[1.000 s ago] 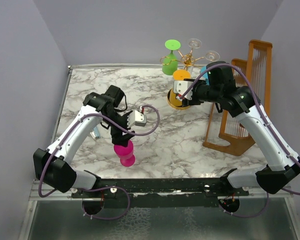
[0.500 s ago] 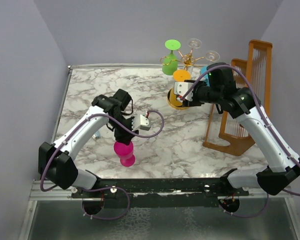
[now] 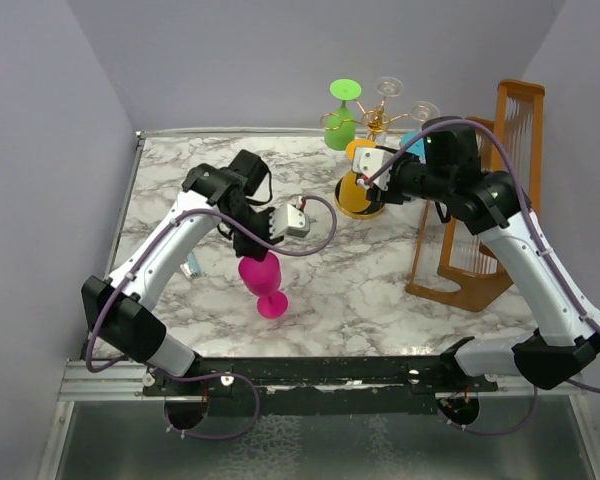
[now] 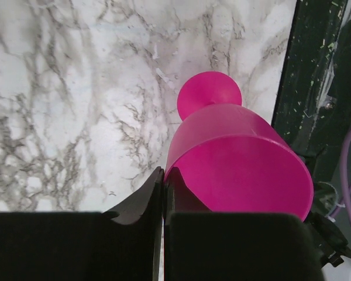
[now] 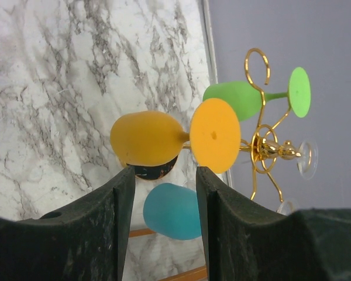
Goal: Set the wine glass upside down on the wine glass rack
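left wrist: left hand [image 4: 164, 177] clamped on wine glass [image 4: 240, 164] rim, bowl to its right.

On my right a brown wooden slatted frame [image 3: 521, 89] stands upright at the edge of the grey-veined marble table [image 3: 180, 170]; grey walls [image 3: 280, 60] rise behind

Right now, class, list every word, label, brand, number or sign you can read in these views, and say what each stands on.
None can be read. No text, label or number shows on the pink wine glass, the orange wine glass, the gold wine glass rack or the marble table.
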`<state>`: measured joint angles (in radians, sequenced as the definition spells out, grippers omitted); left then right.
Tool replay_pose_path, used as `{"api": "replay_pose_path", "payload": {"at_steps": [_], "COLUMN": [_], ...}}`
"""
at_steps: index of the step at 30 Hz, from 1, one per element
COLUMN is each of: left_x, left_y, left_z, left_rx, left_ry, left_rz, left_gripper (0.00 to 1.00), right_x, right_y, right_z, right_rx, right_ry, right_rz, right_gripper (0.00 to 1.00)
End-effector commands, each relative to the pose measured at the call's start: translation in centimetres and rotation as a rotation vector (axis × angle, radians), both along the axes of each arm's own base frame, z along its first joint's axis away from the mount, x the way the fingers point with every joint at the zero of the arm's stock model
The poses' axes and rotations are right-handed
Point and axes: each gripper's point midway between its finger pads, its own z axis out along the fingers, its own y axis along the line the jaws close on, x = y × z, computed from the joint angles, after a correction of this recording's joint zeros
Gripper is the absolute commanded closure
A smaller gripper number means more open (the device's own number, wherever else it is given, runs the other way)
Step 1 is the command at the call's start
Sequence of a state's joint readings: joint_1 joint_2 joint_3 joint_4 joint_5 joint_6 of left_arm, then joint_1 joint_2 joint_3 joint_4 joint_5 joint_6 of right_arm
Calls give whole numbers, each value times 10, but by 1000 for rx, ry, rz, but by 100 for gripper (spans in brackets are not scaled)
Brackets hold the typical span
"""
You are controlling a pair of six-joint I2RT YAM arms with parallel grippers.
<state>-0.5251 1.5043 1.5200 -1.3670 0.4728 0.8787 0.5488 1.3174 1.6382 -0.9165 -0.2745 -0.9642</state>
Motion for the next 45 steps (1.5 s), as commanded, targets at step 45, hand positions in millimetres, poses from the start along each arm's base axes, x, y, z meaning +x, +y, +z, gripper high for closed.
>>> {"api": "replay_pose_path", "payload": {"at_steps": [45], "left_x": [131], "left_y": [-46], "left_z": [301], "left_rx": [-701], "left_ry": [-737], "left_rz": [592], "left_gripper": [100], "right_x": [92], "right_y": [50], "right_z": [58], "right_rx": [901], "right_ry": [480], "right_rz": [-441], "right_gripper": [57]}}
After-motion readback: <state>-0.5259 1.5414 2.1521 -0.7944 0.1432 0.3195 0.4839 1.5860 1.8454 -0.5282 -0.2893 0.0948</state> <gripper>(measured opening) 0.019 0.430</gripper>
